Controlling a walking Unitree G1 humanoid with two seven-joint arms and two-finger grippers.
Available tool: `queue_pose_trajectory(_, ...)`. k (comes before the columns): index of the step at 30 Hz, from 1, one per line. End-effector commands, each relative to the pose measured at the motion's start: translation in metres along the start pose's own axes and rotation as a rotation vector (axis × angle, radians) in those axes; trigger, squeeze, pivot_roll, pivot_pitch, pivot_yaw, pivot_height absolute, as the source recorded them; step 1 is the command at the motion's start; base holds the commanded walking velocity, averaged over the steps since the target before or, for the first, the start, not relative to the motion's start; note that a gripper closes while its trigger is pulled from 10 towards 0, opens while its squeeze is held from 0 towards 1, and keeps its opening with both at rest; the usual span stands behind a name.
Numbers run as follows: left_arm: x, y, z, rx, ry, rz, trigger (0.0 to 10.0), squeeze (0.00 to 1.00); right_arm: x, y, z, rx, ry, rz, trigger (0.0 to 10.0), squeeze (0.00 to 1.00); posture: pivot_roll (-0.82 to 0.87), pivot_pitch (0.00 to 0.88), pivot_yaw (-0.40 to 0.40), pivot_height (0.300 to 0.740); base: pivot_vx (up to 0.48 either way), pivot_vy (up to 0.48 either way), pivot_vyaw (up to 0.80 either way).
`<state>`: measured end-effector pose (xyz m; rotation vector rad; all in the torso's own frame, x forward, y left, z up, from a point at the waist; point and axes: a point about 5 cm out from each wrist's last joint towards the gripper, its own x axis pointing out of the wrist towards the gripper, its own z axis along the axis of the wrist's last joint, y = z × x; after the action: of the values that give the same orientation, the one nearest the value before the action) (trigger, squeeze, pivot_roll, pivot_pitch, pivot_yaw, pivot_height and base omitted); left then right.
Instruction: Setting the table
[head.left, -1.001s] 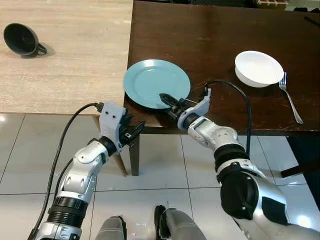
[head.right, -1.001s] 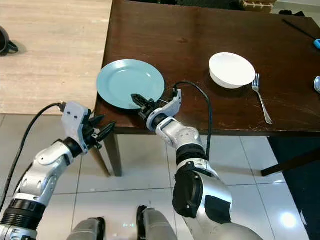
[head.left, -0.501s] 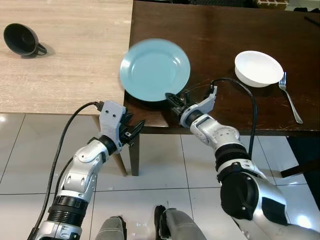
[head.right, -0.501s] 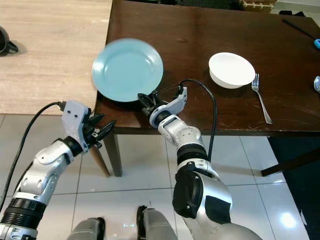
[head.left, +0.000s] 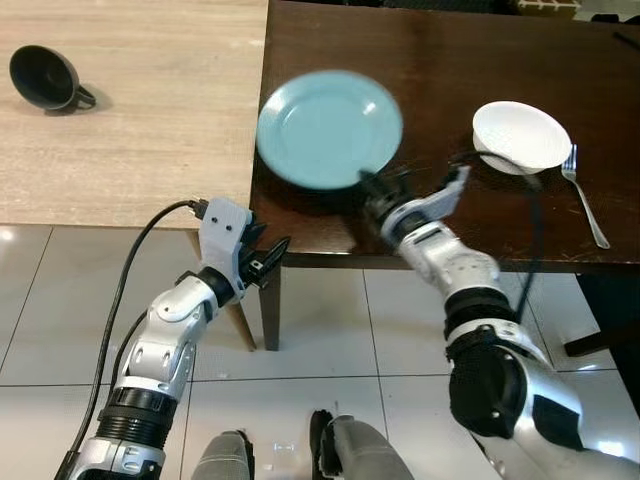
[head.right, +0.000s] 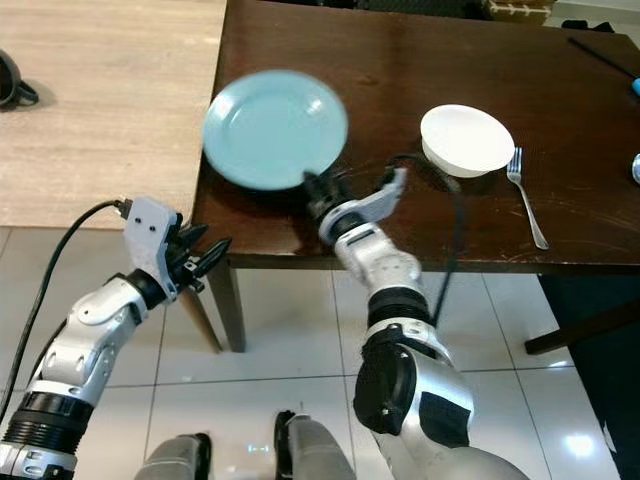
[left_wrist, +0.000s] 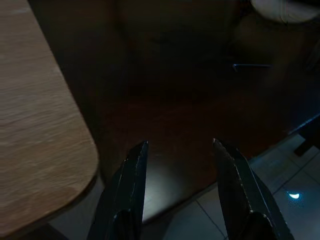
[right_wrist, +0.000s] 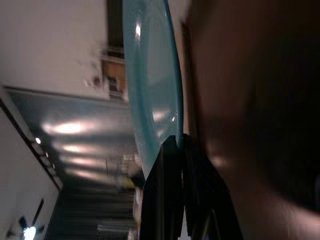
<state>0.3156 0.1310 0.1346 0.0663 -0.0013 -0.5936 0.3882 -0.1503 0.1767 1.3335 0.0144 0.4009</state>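
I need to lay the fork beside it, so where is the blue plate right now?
The plate is lifted over the dark table's near-left part, pinched at its near rim by the right end effector, left of the white bowl.

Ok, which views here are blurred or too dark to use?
Eye views: motion blur on the blue plate and the right tool gripping its rim; the white bowl stays sharp. Left wrist view: dim, the left tool a silhouette. Right wrist view: soft, glare on the plate.

The right hand (head.right: 315, 186) pinches the near rim of a blue plate (head.right: 275, 128), tilted above the dark table (head.right: 420, 60). A white bowl (head.right: 466, 140) and fork (head.right: 527, 198) lie beyond. The left hand (head.right: 205, 258) hangs below the table's edge.
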Motion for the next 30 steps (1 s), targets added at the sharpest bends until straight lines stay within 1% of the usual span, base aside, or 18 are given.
queue_pose_trajectory(1, -0.002, 0.0, -0.007, -0.011, 0.023, 0.003, 10.0, 0.0, -0.011, -0.003, 0.011, 0.008, -0.045, 0.049, 0.0, 0.0, 0.1, 0.145, -0.001, 0.74, 0.0, 0.0, 0.0)
queue_pose_trajectory(2, -0.002, 0.0, -0.007, -0.013, 0.022, 0.003, 10.0, 0.0, -0.018, -0.003, 0.021, -0.022, -0.068, 0.076, 0.0, 0.0, 0.1, 0.145, 0.001, 0.74, 0.0, 0.0, 0.0)
queue_pose_trajectory(3, -0.002, 0.0, -0.007, -0.013, 0.022, 0.003, 10.0, 0.0, -0.018, -0.003, 0.021, -0.022, -0.068, 0.076, 0.0, 0.0, 0.1, 0.145, 0.001, 0.74, 0.0, 0.0, 0.0)
queue_pose_trajectory(4, -0.002, 0.0, -0.007, -0.013, 0.022, 0.002, 10.0, 0.0, -0.022, -0.002, 0.026, -0.038, -0.08, 0.089, 0.0, 0.0, 0.1, 0.145, 0.001, 0.74, 0.0, 0.0, 0.0)
queue_pose_trajectory(5, -0.002, 0.0, -0.007, -0.014, 0.022, -0.001, 10.0, 0.0, -0.03, 0.0, 0.035, -0.055, -0.099, 0.124, 0.0, 0.0, 0.1, 0.146, 0.005, 0.74, 0.0, 0.0, 0.0)
queue_pose_trajectory(9, -0.001, -0.001, -0.007, -0.014, 0.021, -0.003, 10.0, 0.0, -0.034, 0.001, 0.038, -0.055, -0.105, 0.146, 0.0, 0.0, 0.09, 0.146, 0.009, 0.74, 0.0, 0.0, 0.0)
queue_pose_trajectory(10, 0.0, -0.001, -0.007, -0.015, 0.02, -0.007, 10.0, 0.0, -0.041, 0.006, 0.042, -0.059, -0.107, 0.196, 0.0, 0.0, 0.09, 0.145, 0.01, 0.74, 0.0, 0.0, 0.0)
queue_pose_trajectory(11, 0.001, -0.002, -0.007, -0.015, 0.019, -0.008, 10.0, 0.0, -0.044, 0.007, 0.042, -0.061, -0.104, 0.216, 0.0, 0.0, 0.09, 0.145, 0.01, 0.74, 0.0, 0.0, 0.0)
queue_pose_trajectory(14, 0.001, -0.002, -0.007, -0.015, 0.017, -0.009, 10.0, 0.0, -0.048, 0.01, 0.042, -0.064, -0.096, 0.249, 0.0, 0.0, 0.09, 0.144, 0.009, 0.74, 0.0, 0.0, 0.0)
queue_pose_trajectory(18, 0.001, -0.003, -0.006, -0.019, 0.013, -0.006, 10.0, 0.0, -0.058, 0.016, 0.036, -0.049, -0.043, 0.333, 0.0, 0.0, 0.09, 0.141, 0.006, 0.74, 0.0, 0.0, 0.0)
queue_pose_trajectory(21, 0.001, -0.003, -0.006, -0.019, 0.012, -0.005, 10.0, 0.0, -0.06, 0.014, 0.035, -0.076, -0.042, 0.315, 0.0, 0.0, 0.09, 0.141, 0.003, 0.74, 0.0, 0.0, 0.0)
queue_pose_trajectory(22, 0.001, -0.002, -0.006, -0.019, 0.012, -0.003, 10.0, 0.0, -0.061, 0.013, 0.035, -0.103, -0.047, 0.288, 0.0, 0.0, 0.09, 0.141, 0.003, 0.74, 0.0, 0.0, 0.0)
queue_pose_trajectory(24, -0.001, -0.001, -0.007, -0.022, 0.011, 0.007, 10.0, 0.0, -0.065, 0.009, 0.038, -0.198, -0.073, 0.218, 0.0, 0.0, 0.09, 0.138, 0.001, 0.74, 0.0, 0.0, 0.0)
queue_pose_trajectory(25, -0.002, 0.0, -0.007, -0.022, 0.012, 0.014, 10.0, 0.0, -0.067, 0.009, 0.039, -0.224, -0.082, 0.209, 0.0, 0.0, 0.09, 0.135, 0.0, 0.74, 0.0, 0.0, 0.0)
queue_pose_trajectory(28, -0.004, 0.003, -0.009, -0.026, 0.01, 0.048, 10.0, 0.0, -0.076, 0.011, 0.04, -0.248, -0.107, 0.209, 0.0, 0.0, 0.09, 0.131, 0.001, 0.74, 0.0, 0.0, 0.0)
queue_pose_trajectory(29, -0.004, 0.003, -0.009, -0.026, 0.01, 0.048, 10.0, 0.0, -0.076, 0.011, 0.04, -0.248, -0.107, 0.209, 0.0, 0.0, 0.09, 0.131, 0.001, 0.74, 0.0, 0.0, 0.0)
queue_pose_trajectory(30, -0.004, 0.005, -0.009, -0.029, 0.008, 0.066, 10.0, 0.0, -0.081, 0.01, 0.041, -0.26, -0.123, 0.183, 0.0, 0.0, 0.08, 0.127, 0.0, 0.74, 0.0, 0.0, 0.0)
